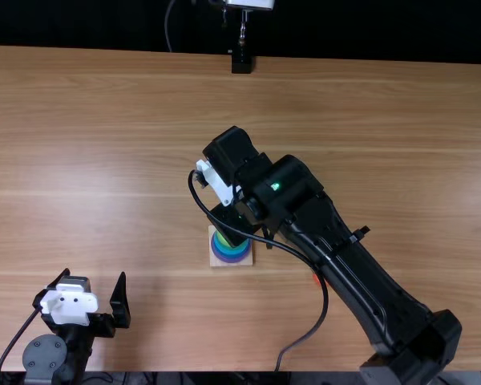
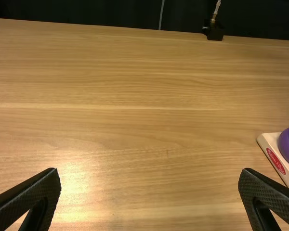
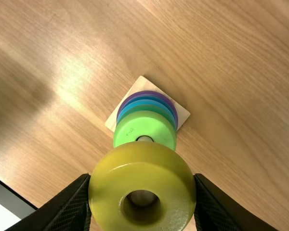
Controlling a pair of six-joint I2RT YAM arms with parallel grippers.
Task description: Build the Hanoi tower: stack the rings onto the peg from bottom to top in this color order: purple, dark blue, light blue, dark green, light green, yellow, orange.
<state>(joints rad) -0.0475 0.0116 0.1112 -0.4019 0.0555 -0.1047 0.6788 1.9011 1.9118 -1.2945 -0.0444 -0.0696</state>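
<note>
- Right at the near edge we start, with a dark strip (image 1: 148, 378) and some cables running below the light brown wooden table (image 1: 369, 120).
- Just in over that edge, on the left, here's the black left gripper (image 1: 94, 272), its two flat fingers wide apart with nothing between them, and a soft shadow on the boards beside it.
- Across to the right, the jointed black right arm (image 1: 361, 257) slants over the wood, a thin black cable (image 1: 325, 301) looping alongside, and an orange-red thing (image 1: 316, 278) peeks out from under it, mostly hidden.
- On to the square pale wooden base (image 3: 142, 83), flat on the table, and what a neat stack: round purple ring (image 3: 144, 92) lowest, then dark blue ring (image 3: 144, 97), light blue ring (image 3: 144, 101), dark green ring (image 3: 144, 108), light green ring (image 3: 145, 125) on top, the wooden peg (image 3: 145, 139) coming up through it.
- Above that, the black right gripper (image 1: 233, 224) is clamped on the glossy yellow ring (image 3: 142, 171), pale wood showing in its hole; whether the peg has entered it, I can't tell.
- Past the arms now, long straight grain runs sideways, with a pale glare over the left part.
- At the far edge stands a small black block (image 1: 241, 62) with a metal stem (image 1: 243, 32) rising to a white fixture (image 1: 252, 4).
- Farthest of all, a black backdrop (image 1: 80, 22), one thin cord (image 1: 167, 28) hanging against it.
</note>
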